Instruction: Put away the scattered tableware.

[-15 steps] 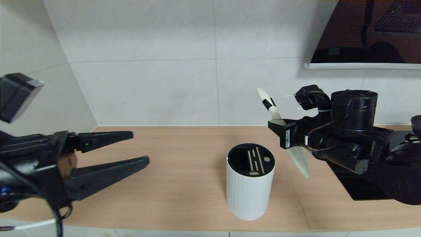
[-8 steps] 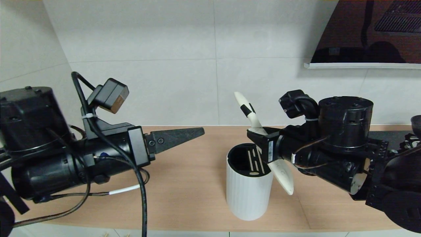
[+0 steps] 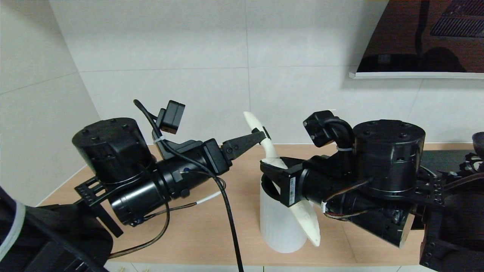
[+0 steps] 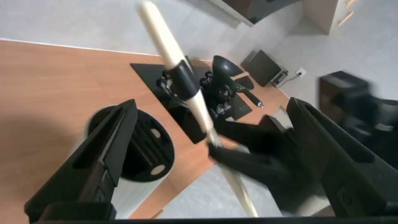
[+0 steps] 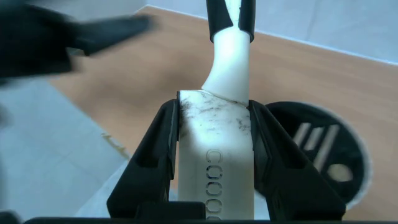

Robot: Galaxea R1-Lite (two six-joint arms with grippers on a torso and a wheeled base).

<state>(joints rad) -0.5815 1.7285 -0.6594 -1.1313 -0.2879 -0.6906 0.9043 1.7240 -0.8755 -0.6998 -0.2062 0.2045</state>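
My right gripper (image 3: 281, 172) is shut on a white knife (image 3: 308, 223) at its neck, holding it tilted just above and in front of the white cylindrical holder (image 3: 278, 223). In the right wrist view the fingers (image 5: 163, 143) clamp the knife (image 5: 217, 143), with the holder's black slotted top (image 5: 323, 149) beyond. My left gripper (image 3: 251, 138) is open at the knife's upper handle, near its black band (image 3: 266, 133). The handle (image 4: 180, 81) passes between the spread left fingers (image 4: 93, 168), above the holder (image 4: 143, 146).
A black cooktop (image 3: 435, 155) lies on the wooden counter (image 3: 211, 226) to the right, with a dark utensil (image 4: 227, 68) on it. A dark range hood (image 3: 416, 37) hangs at the upper right. The tiled wall stands close behind.
The left arm has swung in from the left until its fingers reach the knife's handle. The right gripper has carried the knife leftward, over to the holder.
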